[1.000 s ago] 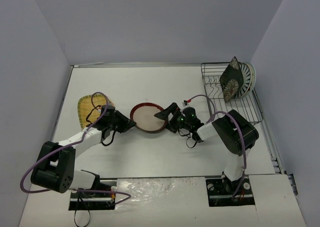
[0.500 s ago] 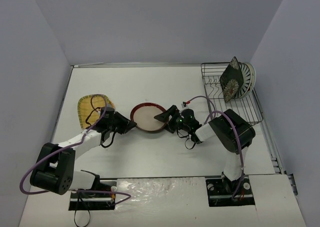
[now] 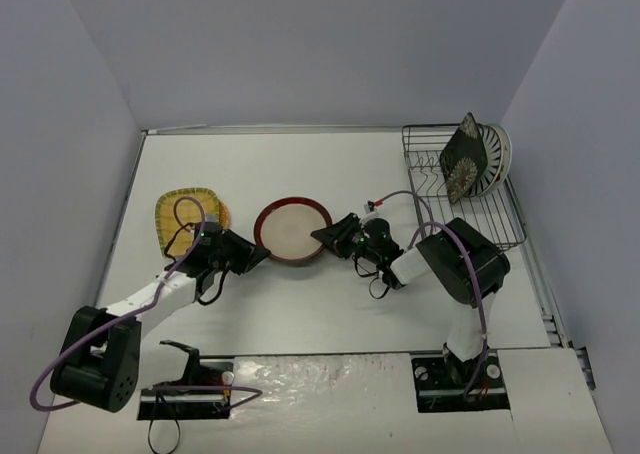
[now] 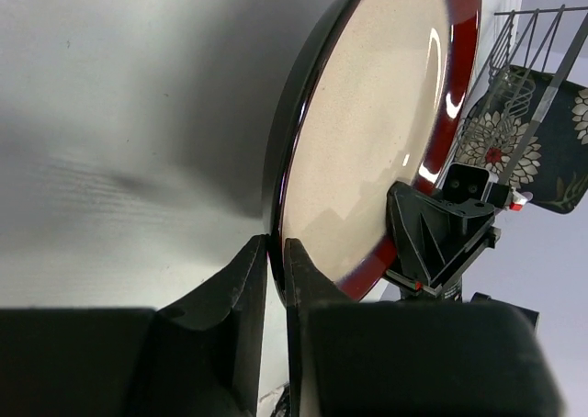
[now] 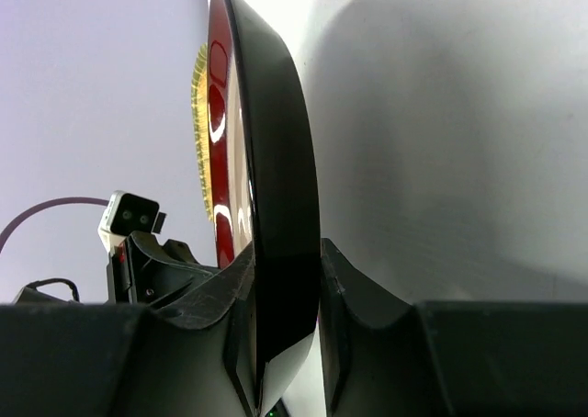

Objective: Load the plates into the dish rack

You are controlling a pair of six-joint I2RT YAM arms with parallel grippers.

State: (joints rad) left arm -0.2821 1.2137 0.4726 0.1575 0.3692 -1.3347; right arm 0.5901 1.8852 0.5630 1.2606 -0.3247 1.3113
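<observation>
The red-rimmed beige plate (image 3: 293,229) is in the middle of the table, tilted up with a gripper on either side. My left gripper (image 3: 252,255) is shut on its left rim; in the left wrist view the fingers (image 4: 253,270) pinch the plate's (image 4: 367,132) dark edge. My right gripper (image 3: 325,234) is shut on the right rim, its jaws pressed to both faces of the plate (image 5: 276,206). The dish rack (image 3: 510,239) at the back right holds the black floral plate (image 3: 462,159) and a white striped one (image 3: 492,159) upright.
A yellow woven-look plate (image 3: 185,212) lies flat at the left, over an orange-brown plate (image 3: 222,214) whose edge shows beside it. Purple-grey walls enclose the table on three sides. The rack's near half shows only bare tines.
My right gripper has closed from wide open onto the plate's right rim. The plate now stands more tilted, its face more toward the top camera. The left arm has shifted slightly toward me.
</observation>
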